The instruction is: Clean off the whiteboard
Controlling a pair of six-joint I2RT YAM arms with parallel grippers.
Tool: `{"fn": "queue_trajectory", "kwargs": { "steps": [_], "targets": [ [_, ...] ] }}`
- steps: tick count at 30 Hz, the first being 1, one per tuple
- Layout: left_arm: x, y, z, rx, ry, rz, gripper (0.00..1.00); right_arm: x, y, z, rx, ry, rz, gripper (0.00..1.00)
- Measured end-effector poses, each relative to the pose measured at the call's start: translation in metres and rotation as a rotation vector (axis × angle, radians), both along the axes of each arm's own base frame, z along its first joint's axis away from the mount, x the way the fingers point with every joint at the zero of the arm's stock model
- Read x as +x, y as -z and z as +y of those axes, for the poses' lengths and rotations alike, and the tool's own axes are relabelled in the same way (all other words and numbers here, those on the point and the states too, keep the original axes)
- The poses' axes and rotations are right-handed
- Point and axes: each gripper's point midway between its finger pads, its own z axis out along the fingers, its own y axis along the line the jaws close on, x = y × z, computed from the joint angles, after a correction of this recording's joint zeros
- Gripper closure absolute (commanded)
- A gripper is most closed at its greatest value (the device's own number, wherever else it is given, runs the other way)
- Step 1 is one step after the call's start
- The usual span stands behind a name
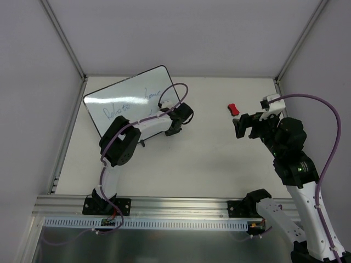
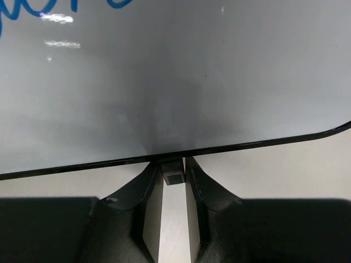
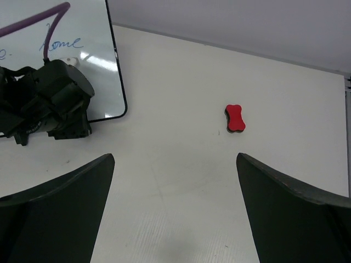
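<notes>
The whiteboard (image 1: 123,101) lies tilted at the back left of the table and carries blue handwriting. It fills the upper part of the left wrist view (image 2: 175,82) and shows at the left of the right wrist view (image 3: 98,33). My left gripper (image 1: 174,121) is at the board's near right edge, its fingers closed on the board's small black foot (image 2: 174,176); in the left wrist view the gripper (image 2: 174,167) meets the black frame. The small red bone-shaped eraser (image 1: 234,108) lies on the table at the back right. My right gripper (image 1: 239,127) is open and empty, held high above the table.
Grey walls with metal posts close the table (image 1: 208,159) in at the back and sides. An aluminium rail (image 1: 164,205) runs along the near edge by the arm bases. A purple cable (image 1: 329,109) loops above the right arm.
</notes>
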Motion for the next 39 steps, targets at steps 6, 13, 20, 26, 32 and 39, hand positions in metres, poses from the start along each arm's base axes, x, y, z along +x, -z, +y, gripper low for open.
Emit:
{"fn": "queue_trajectory", "kwargs": {
  "steps": [6,13,20,26,32,39],
  "targets": [
    [-0.033,0.002,-0.066,-0.012,0.150,-0.010,1.00,-0.001,-0.001,0.000,-0.001,-0.003,-0.007,0.01],
    [-0.065,0.002,-0.112,-0.035,0.262,-0.009,0.92,-0.004,0.002,-0.001,-0.002,-0.003,-0.006,0.01],
    [-0.081,0.004,-0.130,-0.088,0.311,0.027,0.44,-0.004,0.008,-0.001,-0.005,-0.003,0.006,0.01],
    [-0.100,-0.001,-0.154,-0.122,0.389,0.031,0.20,-0.004,0.008,-0.001,-0.005,-0.003,0.004,0.01],
    [-0.112,-0.019,-0.170,-0.108,0.496,0.007,0.09,-0.004,0.008,0.000,-0.005,-0.005,0.006,0.01],
    [-0.096,-0.122,-0.171,-0.149,0.613,-0.180,0.07,0.003,-0.017,0.003,0.013,-0.003,-0.006,0.01]
  ]
}}
